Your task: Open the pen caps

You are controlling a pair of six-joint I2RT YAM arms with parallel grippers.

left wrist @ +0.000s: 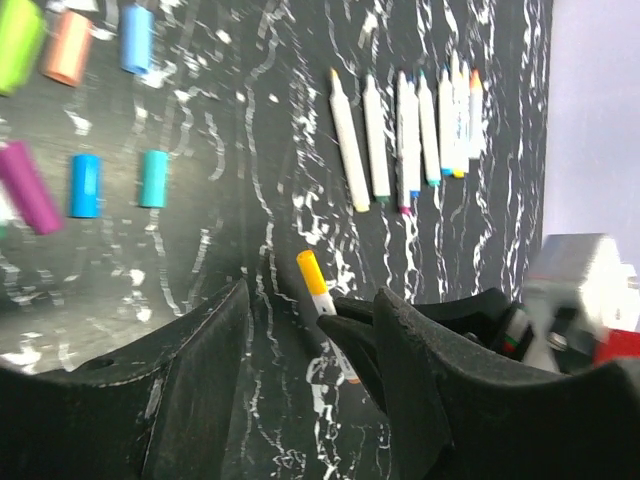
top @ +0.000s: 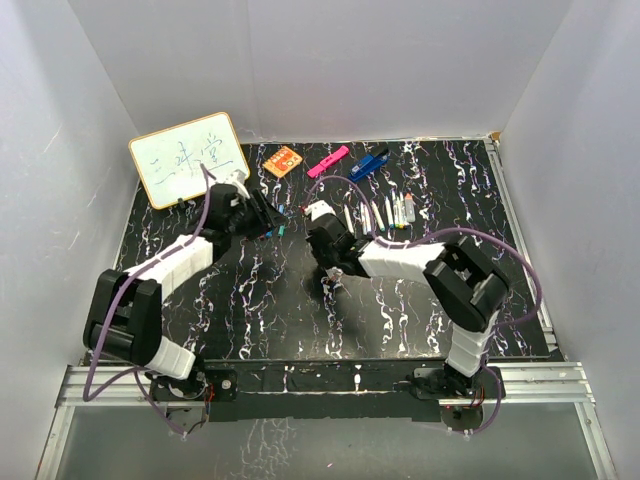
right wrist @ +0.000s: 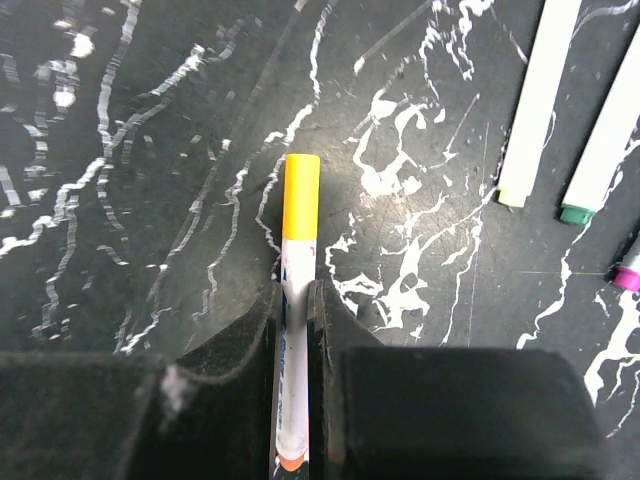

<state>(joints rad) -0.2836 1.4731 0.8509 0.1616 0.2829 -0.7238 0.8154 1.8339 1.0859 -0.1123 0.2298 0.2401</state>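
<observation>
— What do we find at our right gripper (right wrist: 296,300)?
— Its jaws pinch a thin white marker pen (right wrist: 297,262). The orange plastic cap (right wrist: 301,208) sits on the pen just ahead of the fingers.
— And our left gripper (left wrist: 312,295)?
— Half open and holding nothing, near that pen. Beyond it we see loose coloured caps (left wrist: 86,185) on the black marbled table (left wrist: 230,150).

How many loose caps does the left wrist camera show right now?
6. Top row: green cap, orange cap, blue cap. Lower row: purple cap, second blue cap, teal cap. More may lie beyond the frame's left edge.
</observation>
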